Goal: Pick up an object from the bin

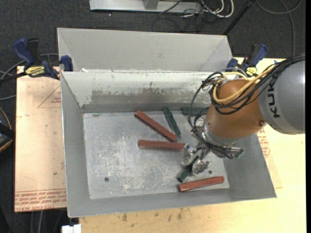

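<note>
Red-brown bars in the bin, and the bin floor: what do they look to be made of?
Red-brown bars: matte, straight, square-edged, probably painted wood or plastic; the look leaves it open. Bin floor: grey sheet metal, dull sheen, scuffed and scratched.

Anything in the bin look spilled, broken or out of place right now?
Nothing stands out. The reddish-brown flat bars and dark green bars lie scattered inside the grey metal bin, none over its rim. The gripper hangs low over one green bar at front right.
</note>
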Controlling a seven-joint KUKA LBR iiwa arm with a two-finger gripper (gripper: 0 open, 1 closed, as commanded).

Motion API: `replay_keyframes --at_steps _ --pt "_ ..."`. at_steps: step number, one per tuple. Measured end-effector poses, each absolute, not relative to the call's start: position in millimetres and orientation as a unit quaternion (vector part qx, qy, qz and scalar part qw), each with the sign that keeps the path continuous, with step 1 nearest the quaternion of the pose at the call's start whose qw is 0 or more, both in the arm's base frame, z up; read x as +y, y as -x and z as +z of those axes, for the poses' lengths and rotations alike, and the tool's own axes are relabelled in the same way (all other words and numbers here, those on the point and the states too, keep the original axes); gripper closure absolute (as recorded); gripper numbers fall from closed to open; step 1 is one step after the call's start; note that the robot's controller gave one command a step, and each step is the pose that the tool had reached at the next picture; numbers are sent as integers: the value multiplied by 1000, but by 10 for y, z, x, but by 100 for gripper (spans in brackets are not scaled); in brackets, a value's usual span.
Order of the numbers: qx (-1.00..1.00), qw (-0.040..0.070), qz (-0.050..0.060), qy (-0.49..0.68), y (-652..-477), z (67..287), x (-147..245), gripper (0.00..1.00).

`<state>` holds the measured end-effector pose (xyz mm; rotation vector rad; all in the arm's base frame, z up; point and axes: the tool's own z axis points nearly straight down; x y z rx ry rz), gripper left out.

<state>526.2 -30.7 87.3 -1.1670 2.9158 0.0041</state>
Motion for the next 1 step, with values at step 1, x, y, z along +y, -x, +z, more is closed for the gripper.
replay_keyframes --at_steps 1 --pt "927 2 0 376 -5127 2346 -261 100"
